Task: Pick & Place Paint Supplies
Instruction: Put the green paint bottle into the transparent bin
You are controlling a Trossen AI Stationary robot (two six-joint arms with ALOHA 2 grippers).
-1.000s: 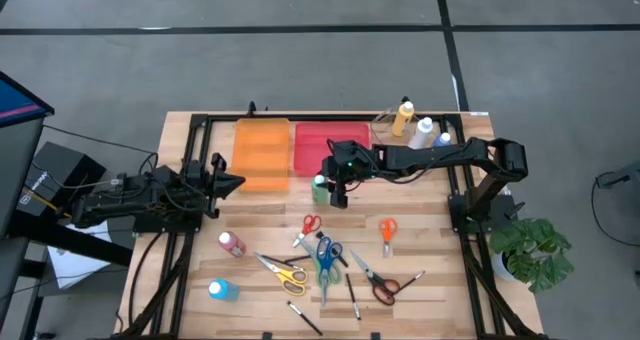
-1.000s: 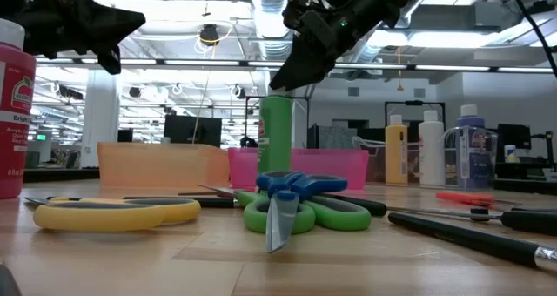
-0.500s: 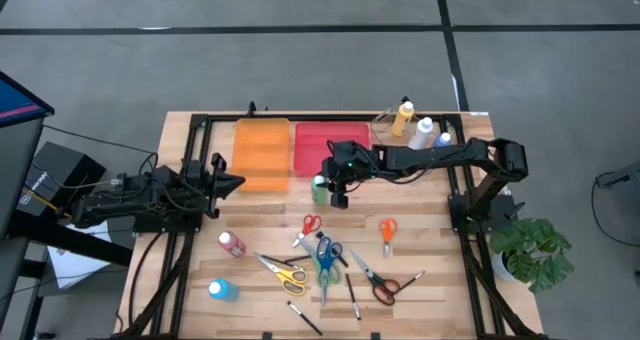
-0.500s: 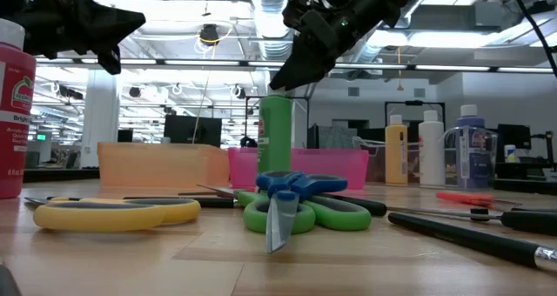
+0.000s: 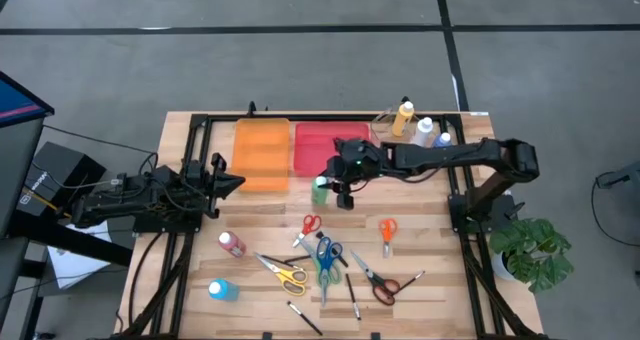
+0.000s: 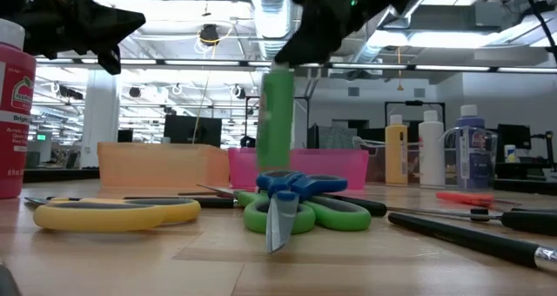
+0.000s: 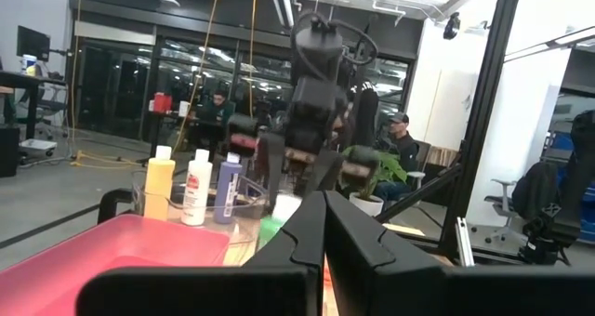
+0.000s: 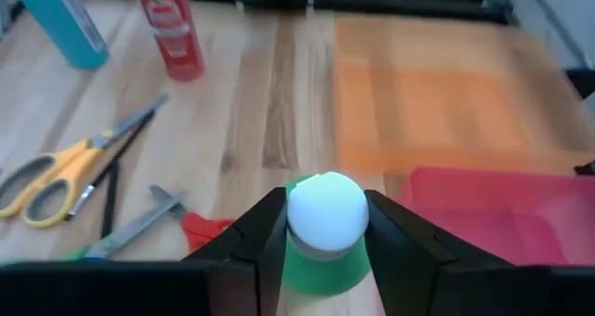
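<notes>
From the low view, the green-and-blue scissors (image 6: 291, 203) at the bench's (image 5: 440, 250) near edge show below the foot of the green paint bottle (image 6: 278, 120), which is lifted off the wood, and its outline is blurred. Yellow scissors (image 5: 283, 272), red scissors (image 5: 309, 226), orange scissors (image 5: 387, 229) and thin brushes (image 5: 352, 296) lie scattered toward 6 o'clock, with a pink bottle (image 5: 232, 244) and a blue bottle (image 5: 222, 291) toward 7 o'clock. At mid-bench the right gripper (image 8: 325, 225) has its fingers (image 8: 266, 230) pressed on either side of the green bottle's white cap. Just beyond, the orange tray (image 5: 262, 154) and pink tray (image 5: 328, 146) sit side by side, both bare inside. Yellow and white bottles (image 5: 412, 126) stand at 1 o'clock. The left gripper (image 5: 236, 181) waits at 9 o'clock, fingers closed on nothing.
</notes>
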